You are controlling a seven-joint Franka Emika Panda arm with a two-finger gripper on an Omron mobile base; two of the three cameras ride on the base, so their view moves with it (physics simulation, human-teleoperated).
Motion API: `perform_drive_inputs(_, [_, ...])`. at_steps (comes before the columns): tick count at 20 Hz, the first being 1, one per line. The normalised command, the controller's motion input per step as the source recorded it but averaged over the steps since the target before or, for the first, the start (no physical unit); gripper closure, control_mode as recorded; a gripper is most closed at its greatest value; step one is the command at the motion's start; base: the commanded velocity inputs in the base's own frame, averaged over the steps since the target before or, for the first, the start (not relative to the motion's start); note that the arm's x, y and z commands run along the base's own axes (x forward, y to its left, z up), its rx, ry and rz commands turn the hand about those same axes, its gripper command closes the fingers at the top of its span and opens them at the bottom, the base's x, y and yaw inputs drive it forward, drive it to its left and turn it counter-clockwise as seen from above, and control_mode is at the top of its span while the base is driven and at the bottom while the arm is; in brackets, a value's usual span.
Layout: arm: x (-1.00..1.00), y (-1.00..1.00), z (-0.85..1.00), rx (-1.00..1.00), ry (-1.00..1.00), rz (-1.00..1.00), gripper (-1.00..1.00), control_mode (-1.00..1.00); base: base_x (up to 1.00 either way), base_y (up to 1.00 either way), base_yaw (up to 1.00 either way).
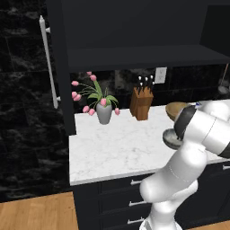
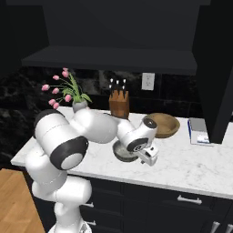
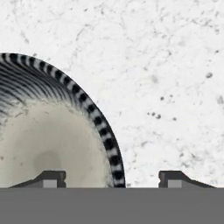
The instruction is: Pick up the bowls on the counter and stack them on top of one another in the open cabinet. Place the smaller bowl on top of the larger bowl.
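The smaller bowl (image 3: 48,144), grey with a striped rim and a pale inside, sits on the white marble counter (image 3: 166,65). My gripper (image 3: 111,178) hangs right over its edge, open: one fingertip (image 3: 50,177) is inside the bowl, the other outside over the marble, and the rim stands between them untouched. From the right base view the gripper (image 2: 148,157) points down at the smaller bowl (image 2: 122,152). The larger bowl (image 2: 163,125), tan and wooden, rests just behind it; it also shows past my arm (image 1: 175,110). Above, the open cabinet shelf (image 1: 143,56) is bare.
A grey vase of pink tulips (image 1: 103,112) and a brown knife block (image 1: 142,102) stand at the back of the counter. A small white and blue box (image 2: 199,131) lies at the right. The cabinet door with its white bar handle (image 1: 47,63) hangs open at the left.
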Motion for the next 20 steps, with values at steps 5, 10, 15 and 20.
perform_drive_inputs(5, [0.08,0.01,-0.04,0.00,0.00,0.00,1.00,-1.00,0.00,0.00,0.00])
perform_drive_inputs(10, [0.02,0.00,0.00,0.00,0.00,0.00,1.00,-1.00,0.00,0.00,0.00])
perform_drive_inputs(15, [-0.19,0.00,0.23,0.00,-0.02,-0.02,1.00,-1.00,0.00,0.00,0.00])
perform_drive_inputs(20, [-0.36,0.00,0.59,0.00,-0.07,-0.17,1.00,-1.00,0.00,0.00,0.00])
